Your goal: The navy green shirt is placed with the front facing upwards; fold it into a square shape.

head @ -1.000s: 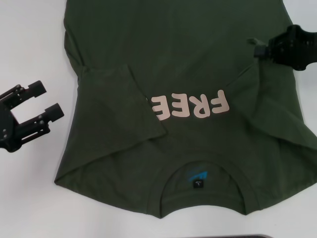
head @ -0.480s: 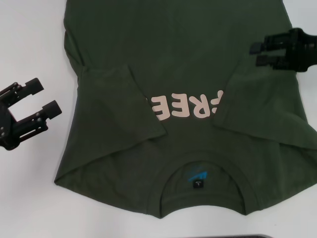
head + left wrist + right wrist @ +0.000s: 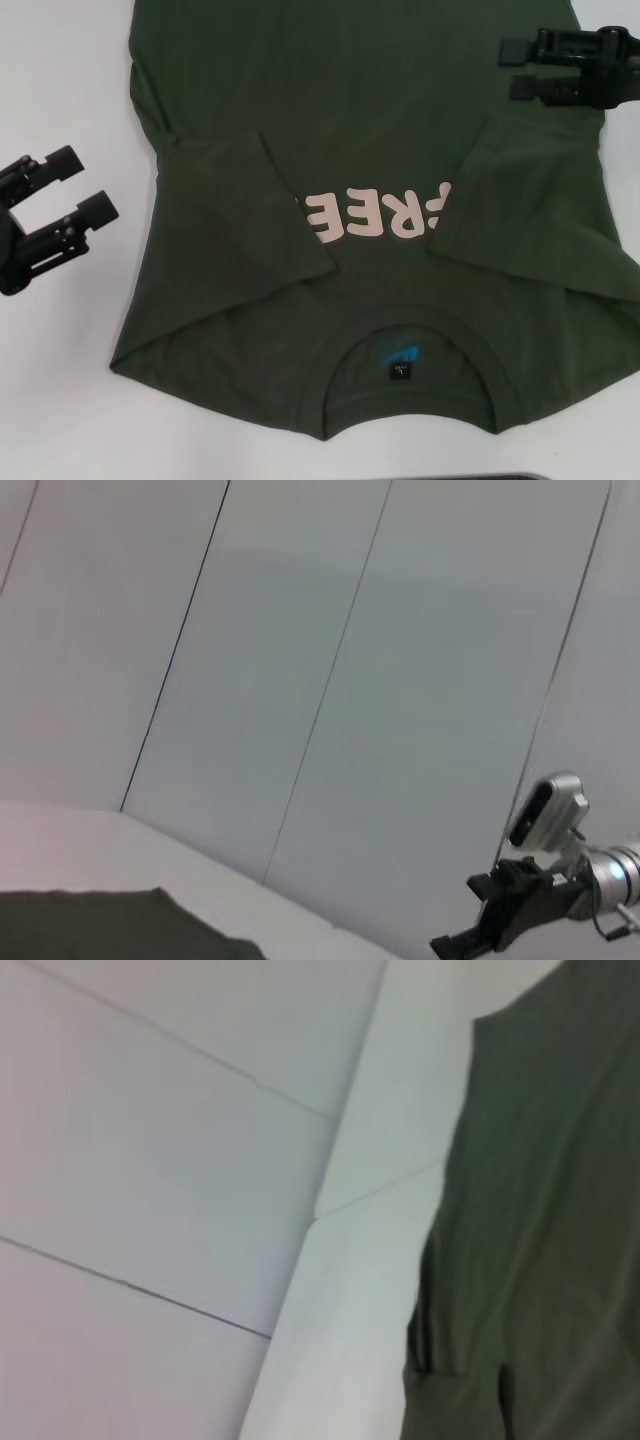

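Our right pincer hung at the upper right of the head view, fingers parted and holding nothing, above the navy green shirt. Our left pincer, also spread wide and empty, sat at mid-left over the bare worktop, just beside the shirt's edge. The shirt filled the centre, collar toward the bottom, hem out of frame at the top, both sleeves folded inward. We judged each long side edge lay nearest its own pincer.
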You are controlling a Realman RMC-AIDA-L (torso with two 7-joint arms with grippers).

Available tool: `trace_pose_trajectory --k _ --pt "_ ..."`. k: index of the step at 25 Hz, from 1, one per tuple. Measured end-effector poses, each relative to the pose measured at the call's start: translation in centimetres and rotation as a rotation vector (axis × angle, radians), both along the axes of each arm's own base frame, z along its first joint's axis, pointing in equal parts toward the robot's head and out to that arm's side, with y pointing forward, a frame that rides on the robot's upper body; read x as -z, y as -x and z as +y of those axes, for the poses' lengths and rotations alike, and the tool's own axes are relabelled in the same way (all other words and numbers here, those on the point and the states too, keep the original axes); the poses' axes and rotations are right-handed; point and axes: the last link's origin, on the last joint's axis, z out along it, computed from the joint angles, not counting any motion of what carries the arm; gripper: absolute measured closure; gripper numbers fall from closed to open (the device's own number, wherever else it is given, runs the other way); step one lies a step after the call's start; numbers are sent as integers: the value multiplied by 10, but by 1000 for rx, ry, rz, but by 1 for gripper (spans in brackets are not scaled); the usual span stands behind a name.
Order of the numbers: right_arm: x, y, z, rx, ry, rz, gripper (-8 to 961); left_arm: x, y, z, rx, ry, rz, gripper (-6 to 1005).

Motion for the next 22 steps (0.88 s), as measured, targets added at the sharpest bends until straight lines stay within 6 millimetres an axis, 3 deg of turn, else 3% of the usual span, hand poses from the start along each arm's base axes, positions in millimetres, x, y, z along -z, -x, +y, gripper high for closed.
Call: trace_pose_trajectory --k 3,6,11,13,17,22 --pt "-7 2 0 -47 -56 22 225 -7 -1 1 -20 23 -45 219" --pt "-17 1 -4 -146 -164 29 24 -14 -3 4 -57 80 -94 219" --pt "-40 -8 -17 -305 -388 -56 135 -27 -2 11 -171 249 -179 219" --pt "-44 -12 -23 -349 -446 -81 133 -31 -3 12 -203 311 -200 219" --pt "-47 -18 -35 -422 -485 -127 128 -35 -4 12 -238 401 -222 219" --pt "-41 -23 -58 -548 -478 -336 128 -31 -2 6 -271 514 -186 219"
